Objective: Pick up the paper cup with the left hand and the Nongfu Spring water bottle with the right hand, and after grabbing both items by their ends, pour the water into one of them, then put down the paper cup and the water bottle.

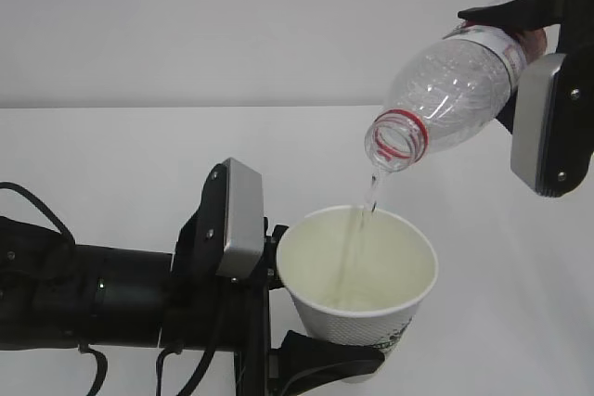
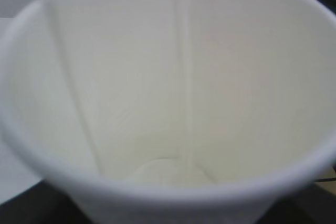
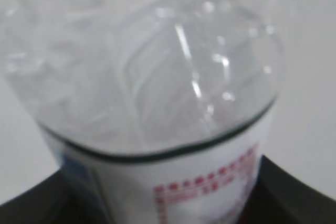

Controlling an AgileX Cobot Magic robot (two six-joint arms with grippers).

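**Clear water running from bottle to cup: the pour is under way**

Clear water (image 1: 371, 194) falls in a thin stream from the tipped Nongfu Spring water bottle (image 1: 445, 95) into the paper cup (image 1: 357, 289), so I judge myself in the middle of the pouring step, with the setting-down not yet begun. I take the cup as my landmark.

My left hand (image 1: 278, 308) clasps the cup from its left side, one finger at the rim height and a lower finger (image 1: 325, 359) under the printed wall near the base; the cup leans slightly toward the bottle. The left wrist view looks straight into its cream inside, where the stream runs down to a shallow pool at the bottom.

My right hand (image 1: 529, 71) is closed around the bottle's labelled end, up and to the right of the cup, with the red-ringed mouth just above the cup's far rim, not touching it.

Next, I think, I must tip the bottle back upright over the cup before drawing away, lest drops fall outside, then lower both to the table.
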